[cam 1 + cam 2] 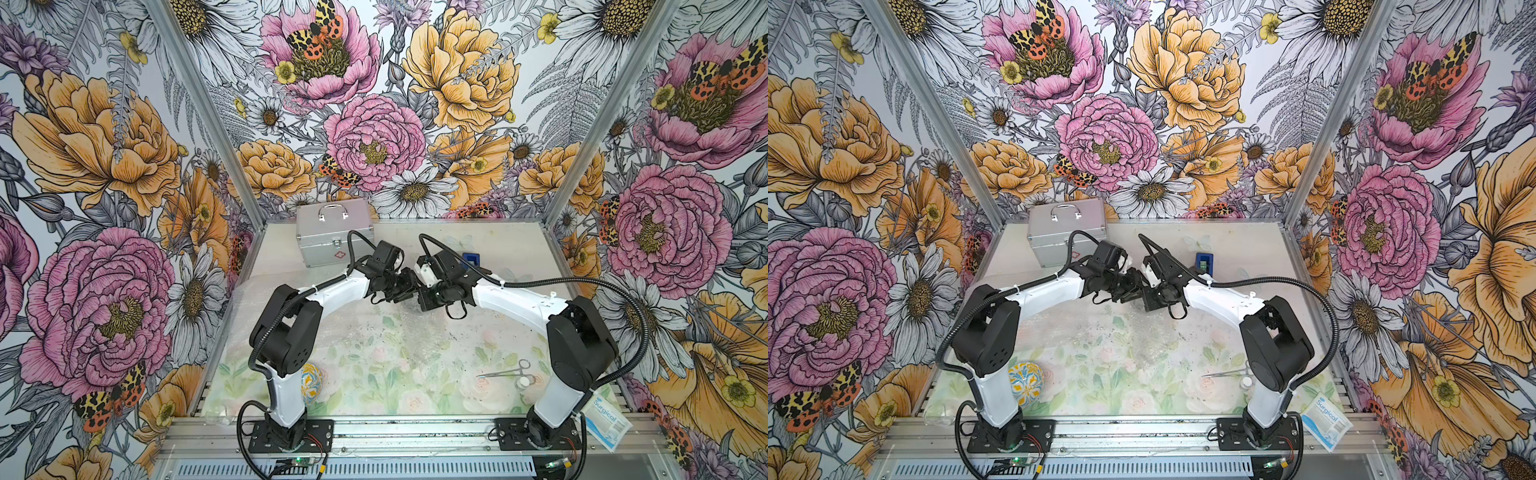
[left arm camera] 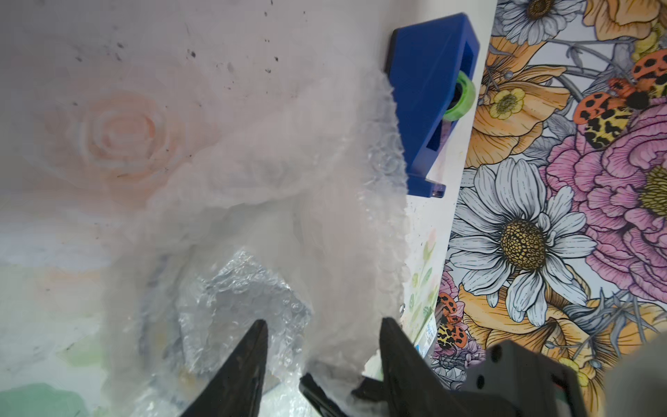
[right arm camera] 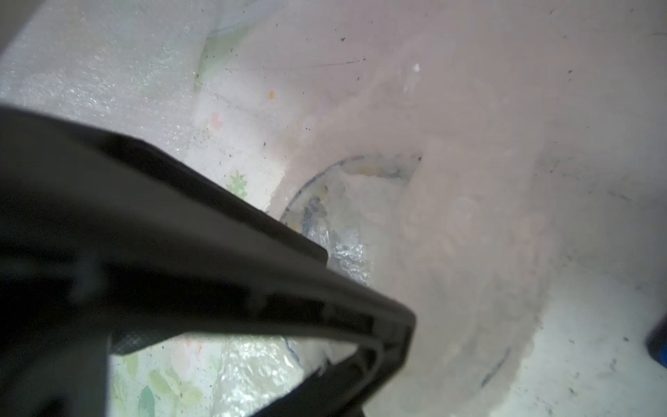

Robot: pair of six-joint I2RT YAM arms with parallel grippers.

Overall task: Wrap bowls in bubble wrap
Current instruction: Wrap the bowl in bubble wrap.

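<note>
mid-table, left gripper (image 2: 325,321), jaws spread, straddles bubble wrap (image 2: 288,216) bunched over a bowl (image 3: 321,202); right gripper (image 3: 371,289), jaws pressed together, pokes into it. the springy wrap could reopen if released. a second bowl (image 1: 1026,384) sits bare, near left.

Bowl (image 3: 314,209) under bubble wrap (image 3: 454,245) — fingers (image 3: 223,281) alongside

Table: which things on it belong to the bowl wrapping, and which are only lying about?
For the job: bubble wrap, bare bowl, bowl under the wrap.
Lying about: metal case, blue tape dispenser, forceps, small bottle, Surgical packet.
</note>
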